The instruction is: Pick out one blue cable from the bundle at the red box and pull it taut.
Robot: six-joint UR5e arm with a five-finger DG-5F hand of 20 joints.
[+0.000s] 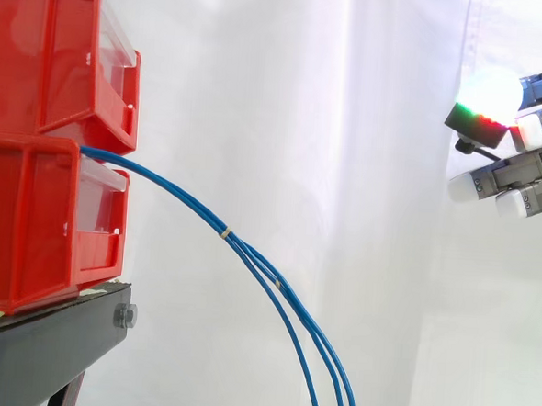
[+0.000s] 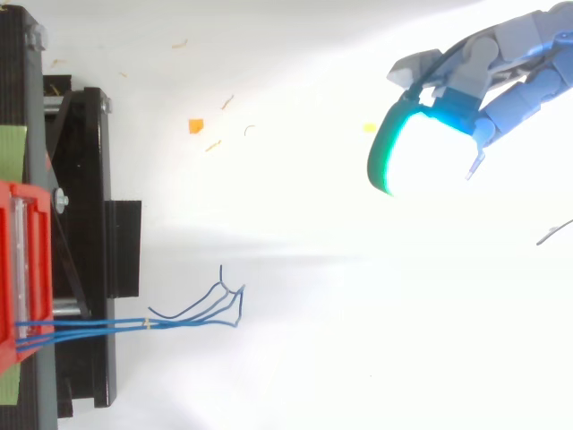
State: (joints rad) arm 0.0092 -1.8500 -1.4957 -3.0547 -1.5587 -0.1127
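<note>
Blue cables (image 1: 280, 284) drooped slack from the red box (image 1: 30, 225) because my hand (image 2: 519, 90), well apart, fingers relaxed, held nothing.

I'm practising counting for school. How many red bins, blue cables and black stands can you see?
Red plastic bins: 2
Thin blue cables: 3
Black metal stand: 1
Total: 6

hand (image 2: 515, 67) | grey-blue segmented body | white blocky finger links | fingertip pads (image 1: 488, 91) glow white, green, cyan, red | one pad broad, curved
</note>
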